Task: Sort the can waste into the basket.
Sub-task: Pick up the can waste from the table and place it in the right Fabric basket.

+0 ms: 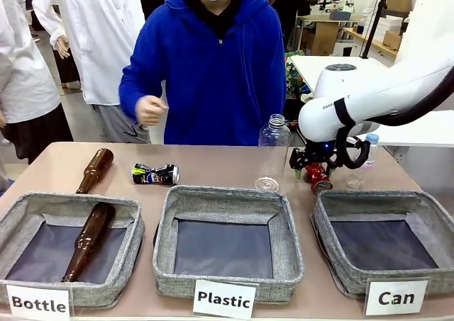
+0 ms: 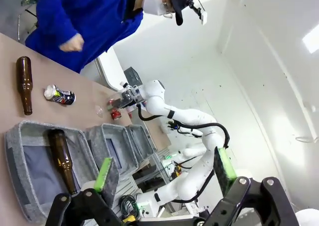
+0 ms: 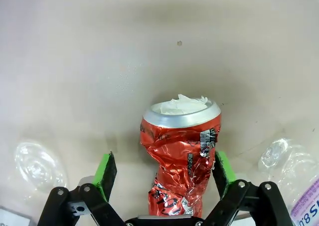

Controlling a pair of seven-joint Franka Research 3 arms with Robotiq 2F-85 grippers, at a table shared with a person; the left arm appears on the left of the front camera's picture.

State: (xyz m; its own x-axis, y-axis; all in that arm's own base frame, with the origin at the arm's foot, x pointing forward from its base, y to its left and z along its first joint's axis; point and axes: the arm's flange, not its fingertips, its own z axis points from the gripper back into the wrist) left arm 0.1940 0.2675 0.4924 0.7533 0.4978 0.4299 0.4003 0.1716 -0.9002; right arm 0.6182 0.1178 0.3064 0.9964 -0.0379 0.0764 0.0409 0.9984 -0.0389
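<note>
My right hand (image 3: 165, 172) is open around the red can (image 3: 182, 156). One green pad is at 9 o'clock of the can and one at 3 o'clock. There is a gap on the 9 o'clock side. The 3 o'clock pad is very close, and I cannot tell if it touches. I am not squeezing yet.

The red can lies on the table (image 1: 213, 158), just past the far rim of the Can basket (image 1: 328, 249), at about 11 o'clock from it. A clear bottle (image 1: 272, 154) stands at 9 o'clock of the can.

In my right wrist view the can's long side runs from 6 to 12 o'clock. Its silver top points to 12 o'clock, away from me.

I think this can is very light. It is thin metal and already squashed, so it bends easily. It looks shiny and may slip. The best place to hold is the crumpled middle, with a soft squeeze.

The black can (image 1: 155, 173) lies on its side, well apart, at 9 o'clock of the clear bottle. Its long side runs from 9 to 3 o'clock.

My left hand (image 2: 164, 169) is wide open and holds nothing.
</note>
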